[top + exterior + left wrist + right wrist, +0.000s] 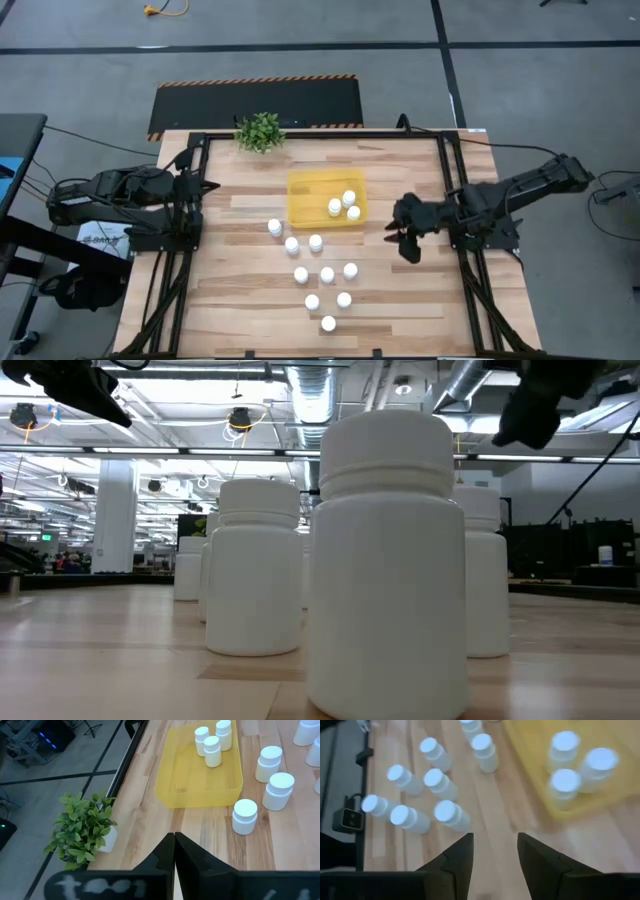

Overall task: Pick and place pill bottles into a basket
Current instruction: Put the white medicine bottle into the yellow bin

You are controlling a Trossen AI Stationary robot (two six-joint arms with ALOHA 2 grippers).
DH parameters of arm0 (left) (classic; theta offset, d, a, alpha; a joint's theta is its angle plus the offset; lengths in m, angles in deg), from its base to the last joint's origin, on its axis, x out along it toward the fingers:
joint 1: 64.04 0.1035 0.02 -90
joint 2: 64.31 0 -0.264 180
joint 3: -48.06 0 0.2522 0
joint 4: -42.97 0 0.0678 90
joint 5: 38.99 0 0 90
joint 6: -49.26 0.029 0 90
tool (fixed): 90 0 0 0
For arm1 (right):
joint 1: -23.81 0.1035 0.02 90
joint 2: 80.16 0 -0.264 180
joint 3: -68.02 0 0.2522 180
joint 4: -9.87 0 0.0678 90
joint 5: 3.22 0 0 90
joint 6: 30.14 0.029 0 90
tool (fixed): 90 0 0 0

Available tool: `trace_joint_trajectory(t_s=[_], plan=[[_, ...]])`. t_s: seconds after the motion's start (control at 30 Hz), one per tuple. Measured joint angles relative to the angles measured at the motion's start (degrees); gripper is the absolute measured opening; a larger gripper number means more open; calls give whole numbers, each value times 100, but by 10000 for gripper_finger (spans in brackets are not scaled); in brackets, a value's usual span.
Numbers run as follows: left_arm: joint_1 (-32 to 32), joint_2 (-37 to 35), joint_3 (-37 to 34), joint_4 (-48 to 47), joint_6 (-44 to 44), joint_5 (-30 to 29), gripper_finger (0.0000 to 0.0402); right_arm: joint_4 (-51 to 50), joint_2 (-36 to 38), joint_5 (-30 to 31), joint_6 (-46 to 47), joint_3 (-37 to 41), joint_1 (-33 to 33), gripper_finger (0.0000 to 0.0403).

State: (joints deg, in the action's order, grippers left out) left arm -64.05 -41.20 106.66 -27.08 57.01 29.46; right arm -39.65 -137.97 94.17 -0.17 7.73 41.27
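Note:
The yellow tray (310, 192) lies at the table's middle with three white pill bottles (345, 206) upright in its right part; they also show in the left wrist view (212, 742) and the right wrist view (566, 781). Several more bottles (322, 272) stand upright on the wood between the tray and the near edge, and the nearest one fills the low view (390, 560). My left gripper (207, 185) is shut and empty at the table's left edge, far from the bottles. My right gripper (402, 238) is open and empty above the table, right of the tray; it also shows in the right wrist view (495, 847).
A small green plant (260, 131) in a white pot stands at the table's far edge, left of the tray; it also shows in the left wrist view (82, 827). Black frame rails (452, 200) run along both sides of the table. Bare wood lies between the tray and my right gripper.

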Motion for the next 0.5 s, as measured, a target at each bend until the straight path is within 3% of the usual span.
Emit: trace_joint_trajectory(t_s=[0.1, 0.33, 0.5], plan=[[0, 0, -1, 0, 0, -2, 0, 619, -169, 22, 2, 318, 282, 146], [0, -2, -1, 0, 0, -2, 0, 977, -922, 4, -745, 366, 467, 137], [0, 0, 0, 0, 0, -1, 0, 970, -1508, -18, -774, 191, 465, 131]])
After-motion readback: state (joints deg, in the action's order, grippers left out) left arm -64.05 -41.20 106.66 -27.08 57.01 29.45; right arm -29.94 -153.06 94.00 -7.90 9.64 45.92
